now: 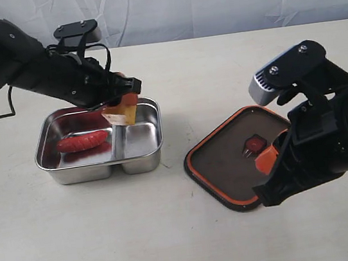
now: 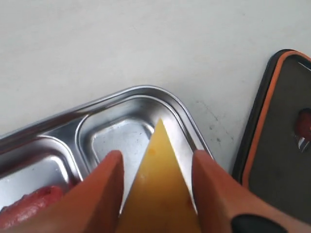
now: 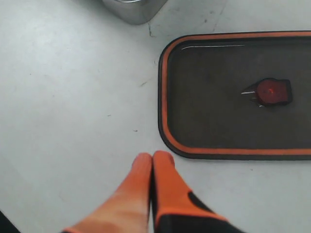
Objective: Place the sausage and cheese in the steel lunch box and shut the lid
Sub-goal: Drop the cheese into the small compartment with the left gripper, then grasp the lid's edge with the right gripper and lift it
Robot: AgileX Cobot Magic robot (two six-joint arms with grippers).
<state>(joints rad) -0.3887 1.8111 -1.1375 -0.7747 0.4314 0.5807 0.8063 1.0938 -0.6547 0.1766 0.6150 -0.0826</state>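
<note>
Left gripper [image 2: 158, 156] clamped on the cheese wedge [image 2: 160, 199], steel lunch box [image 2: 141, 91] with its smaller compartment just beneath, sausage [image 1: 83, 141] in the larger compartment beside, right gripper [image 3: 153, 158] pressed together, lid [image 3: 214, 121] just ahead of its tips.

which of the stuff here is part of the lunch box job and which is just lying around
Part of the job: sausage, in the steel lunch box; cheese, held in the left pincer; lid, lying on the table.
Just lying about: small red item with silver prongs, on the lid.
</note>
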